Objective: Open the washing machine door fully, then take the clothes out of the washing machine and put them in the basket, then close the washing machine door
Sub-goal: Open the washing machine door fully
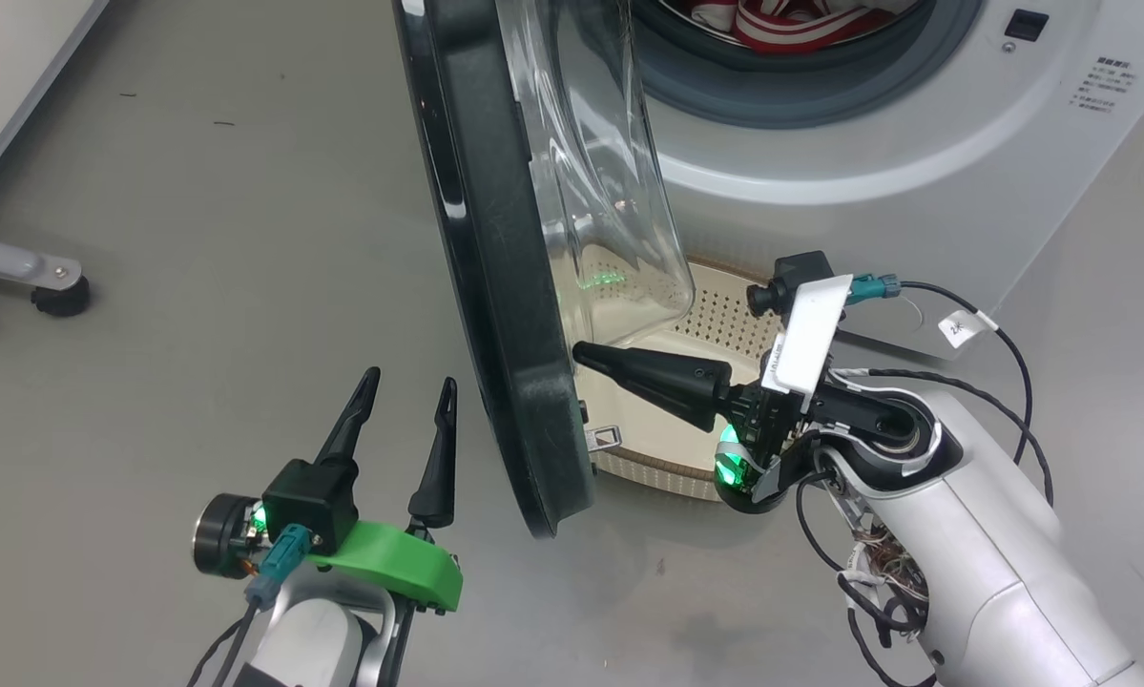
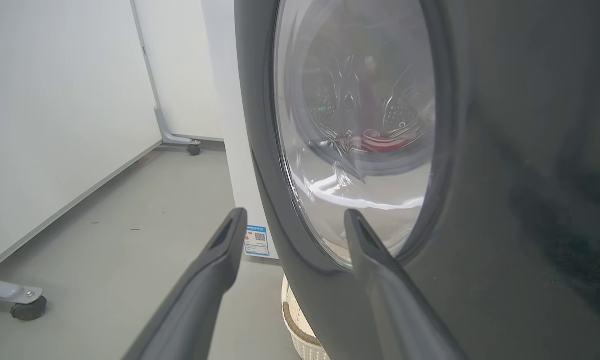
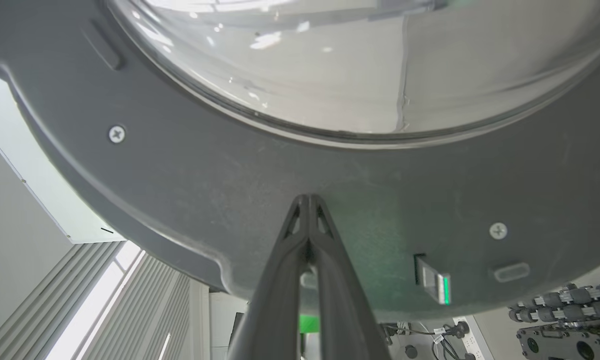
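Here we are with the washing machine door (image 1: 495, 286) standing roughly edge-on to the head camera, swung out from the washing machine (image 1: 867, 172) but, by my reading, not fully open. The right gripper (image 1: 586, 355) is lying level with its two fingers pinched together on nothing, tips appearing to press against the door's inner face low down, just beside the latch tongue. That is the relation that matters: the door is sitting directly to the left of those tips, so a push that way should be swinging it wider. The left gripper (image 1: 411, 380) is waiting on the other side, fingers spread and holding nothing, pointing up alongside the door's outer face, near it but apart. So the right arm is the one placed to do the work. The clothes (image 1: 781, 24) are lying inside the drum, red and white showing at the top of the head view. The basket (image 1: 648, 472) is sitting on the floor at the foot of the machine, under the door's glass bowl. Counting up: one door, one machine, one basket, one red bundle, two grippers
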`<state>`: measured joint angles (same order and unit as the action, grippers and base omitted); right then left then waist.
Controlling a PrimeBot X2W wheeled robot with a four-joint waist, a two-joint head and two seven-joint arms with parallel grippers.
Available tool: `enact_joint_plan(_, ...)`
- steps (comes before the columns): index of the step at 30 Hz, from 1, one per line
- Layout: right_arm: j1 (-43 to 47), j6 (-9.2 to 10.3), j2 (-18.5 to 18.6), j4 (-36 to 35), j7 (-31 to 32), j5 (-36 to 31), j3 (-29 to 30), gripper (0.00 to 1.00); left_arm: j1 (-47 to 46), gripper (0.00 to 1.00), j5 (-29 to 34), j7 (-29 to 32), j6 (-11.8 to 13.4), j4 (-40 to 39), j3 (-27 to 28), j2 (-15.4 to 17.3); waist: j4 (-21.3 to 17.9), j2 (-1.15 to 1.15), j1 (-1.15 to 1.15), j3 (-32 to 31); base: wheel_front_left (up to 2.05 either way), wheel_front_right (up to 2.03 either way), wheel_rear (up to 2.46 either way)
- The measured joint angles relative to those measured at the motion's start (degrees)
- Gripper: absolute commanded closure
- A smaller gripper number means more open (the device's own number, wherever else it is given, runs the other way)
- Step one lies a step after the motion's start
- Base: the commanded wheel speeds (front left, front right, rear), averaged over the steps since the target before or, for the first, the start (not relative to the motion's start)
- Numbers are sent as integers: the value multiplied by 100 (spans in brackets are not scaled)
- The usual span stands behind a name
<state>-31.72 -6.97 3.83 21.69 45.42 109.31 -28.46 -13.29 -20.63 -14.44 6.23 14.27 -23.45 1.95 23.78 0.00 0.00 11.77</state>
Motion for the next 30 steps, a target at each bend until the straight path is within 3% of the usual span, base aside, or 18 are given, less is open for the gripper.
enact_joint_plan(15,818,0,53,-380,-968,8,1212,98,81,0,0,0,0,20,186,-1,-152,0,0,-96,0,0,0)
enact_joint_plan(17,985,0,148,-439,-1131,-32,1400,54,102,0,-1,0,0,33,169,-1,-166,0,0,-130,0,0,0)
enact_joint_plan(18,1079,0,183,-464,-1226,-79,1472,13,115,0,-1,0,0,33,171,0,-173,0,0,-140,0,0,0)
enact_joint_plan(19,1168,0,207,-469,-1308,-142,1537,0,125,0,-1,0,0,38,177,-1,-179,0,0,-151,0,0,0)
enact_joint_plan(25,1596,0,260,-546,-1777,-489,1796,0,171,0,-1,0,0,100,227,0,-212,0,0,-238,0,0,0)
enact_joint_plan(30,1821,0,431,-889,-2440,-1316,1961,0,265,0,-3,0,0,133,266,1,-259,0,0,-300,0,0,0)
